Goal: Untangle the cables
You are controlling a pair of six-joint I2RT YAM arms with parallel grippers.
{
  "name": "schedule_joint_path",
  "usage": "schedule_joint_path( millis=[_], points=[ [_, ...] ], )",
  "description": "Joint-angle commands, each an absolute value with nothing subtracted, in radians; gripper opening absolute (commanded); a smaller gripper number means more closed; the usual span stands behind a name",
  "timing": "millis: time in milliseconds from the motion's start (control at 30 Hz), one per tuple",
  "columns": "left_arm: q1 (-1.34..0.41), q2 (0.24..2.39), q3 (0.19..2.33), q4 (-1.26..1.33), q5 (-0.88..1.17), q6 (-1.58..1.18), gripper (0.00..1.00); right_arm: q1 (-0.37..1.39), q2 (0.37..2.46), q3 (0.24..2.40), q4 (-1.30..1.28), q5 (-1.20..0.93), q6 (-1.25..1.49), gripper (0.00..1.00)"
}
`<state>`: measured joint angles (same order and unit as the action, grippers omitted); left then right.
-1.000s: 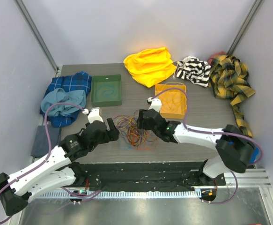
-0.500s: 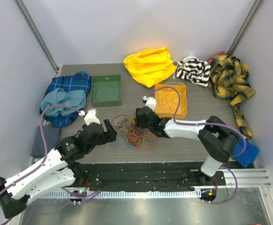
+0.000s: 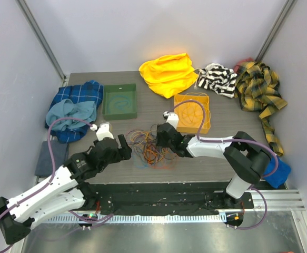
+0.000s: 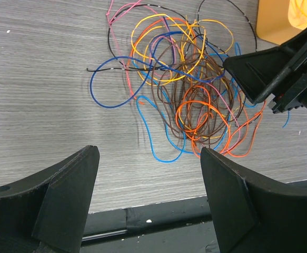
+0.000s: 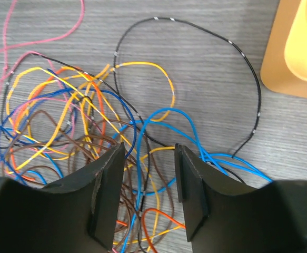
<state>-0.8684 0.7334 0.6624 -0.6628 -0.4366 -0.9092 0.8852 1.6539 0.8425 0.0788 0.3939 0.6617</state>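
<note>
Cables [image 4: 192, 108] lie btwn L gripper [image 4: 149, 158], wide, & R gripper [image 5: 149, 153], narrow gap over tangle.

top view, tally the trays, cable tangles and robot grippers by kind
trays: 2 (green tray, orange tray)
cable tangles: 1 (cables)
grippers: 2 (left gripper, right gripper)
total: 5

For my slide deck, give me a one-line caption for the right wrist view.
Right gripper, fingers apart, over the tangled cables, with an orange tray at the corner.
</note>
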Motion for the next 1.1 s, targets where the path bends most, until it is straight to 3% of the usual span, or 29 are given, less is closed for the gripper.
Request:
schedule_joint_path(
  millis=[0,367,500,867,1067],
  points=[
    [-0.868,0.744,0.661,-0.632,-0.446,-0.919,0.82,0.876,1.615,0.836,0.118,0.416,0.683,0.49],
    [-0.868,0.742,0.663,-0.630,-0.448,-0.925,0.82,0.870,1.552,0.844,0.140,0.443,0.637,0.14],
    [-0.868,0.747,0.673,-0.627,-0.445,-0.922,0.82,0.871,1.421,0.888,0.089,0.468,0.594,0.01],
    [-0.868,0.764,0.693,-0.525,-0.414,-0.841,0.83,0.881,1.126,1.118,-0.029,0.385,0.465,0.01],
    [-0.868,0.772,0.699,-0.281,-0.316,-0.764,0.94,0.882,1.131,1.291,-0.129,0.318,0.456,0.01]
  ],
)
